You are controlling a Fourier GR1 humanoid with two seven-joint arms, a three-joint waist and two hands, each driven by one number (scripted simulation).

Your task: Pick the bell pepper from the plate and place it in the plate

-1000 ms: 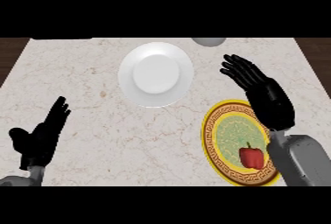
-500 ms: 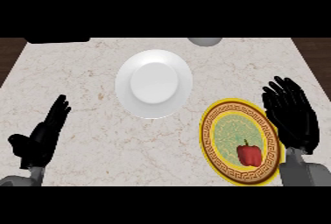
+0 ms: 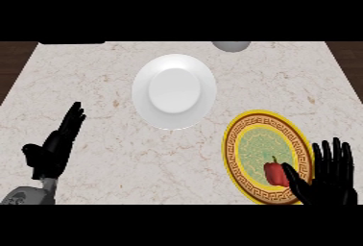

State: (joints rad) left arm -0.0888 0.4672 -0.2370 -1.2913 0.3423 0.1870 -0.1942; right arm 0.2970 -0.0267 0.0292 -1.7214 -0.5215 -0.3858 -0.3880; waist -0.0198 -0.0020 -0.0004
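Pepper [image 3: 276, 174], red, lies on the yellow-rimmed plate [image 3: 245, 133], just left of my right hand [image 3: 332, 181] and touching or nearly touching its thumb; I can't tell which. That hand's fingers are straight and spread, holding nothing, over the plate's right rim. Up and to the left of it, well apart, I see the white plate [image 3: 174, 91]. My left hand [image 3: 56, 150] rests open, fingers up, far across the counter [image 3: 106, 158].
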